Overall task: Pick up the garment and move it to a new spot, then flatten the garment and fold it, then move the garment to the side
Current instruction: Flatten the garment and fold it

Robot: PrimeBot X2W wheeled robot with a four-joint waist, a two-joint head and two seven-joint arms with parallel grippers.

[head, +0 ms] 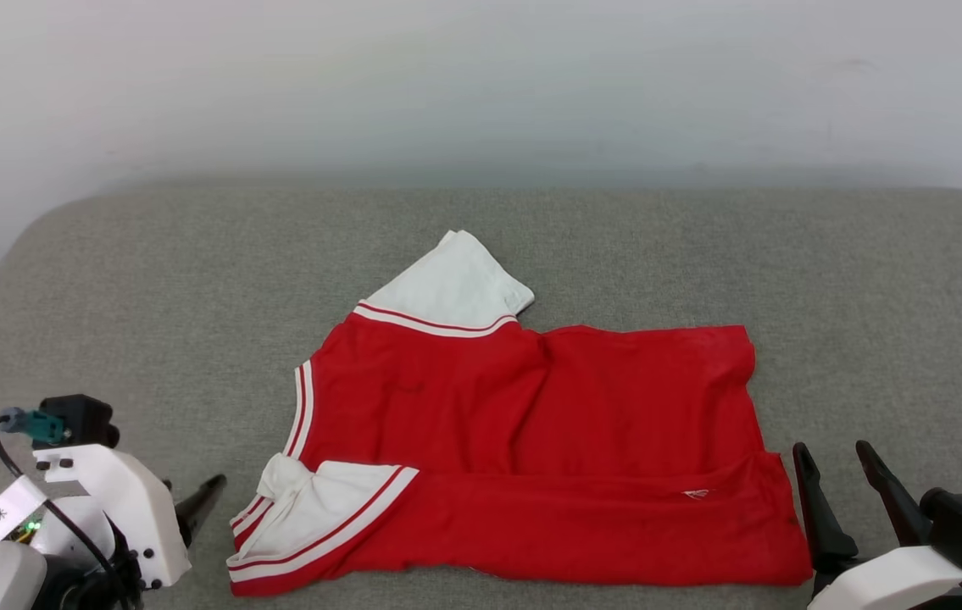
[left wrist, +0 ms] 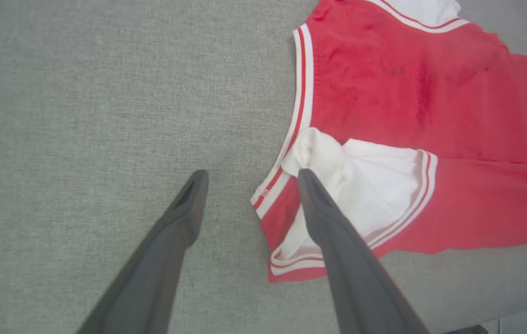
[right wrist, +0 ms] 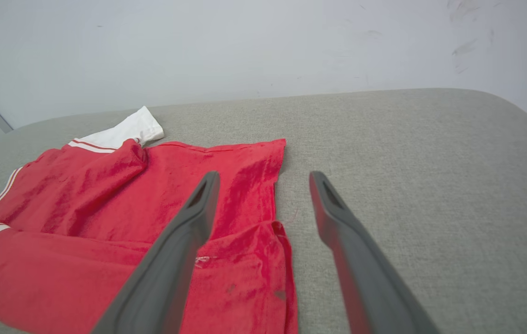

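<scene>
Head view sets the red jersey shirt [head: 531, 440] midway along the grey padded surface [head: 150, 280], its near long edge turned over in 1 band and the near white sleeve [head: 324, 500] tucked onto the red. Both grippers stand beside its near corners, fingers spread with nothing between them: the left gripper [left wrist: 250, 176] at the sleeve end, the right gripper [head: 830, 449] at the hem end. Folding looks part done, so the next fold should pinch both corners through all layers, lift them level and carry them together, keeping the cloth taut so the band does not slide open. Left wrist view adds that the sleeve is bunched into a knot-like lump [left wrist: 312, 148] just beside 1 finger; contact is unclear. Right wrist view reveals the rippled hem corner [right wrist: 277, 232] and a small white tag [right wrist: 203, 260].
</scene>
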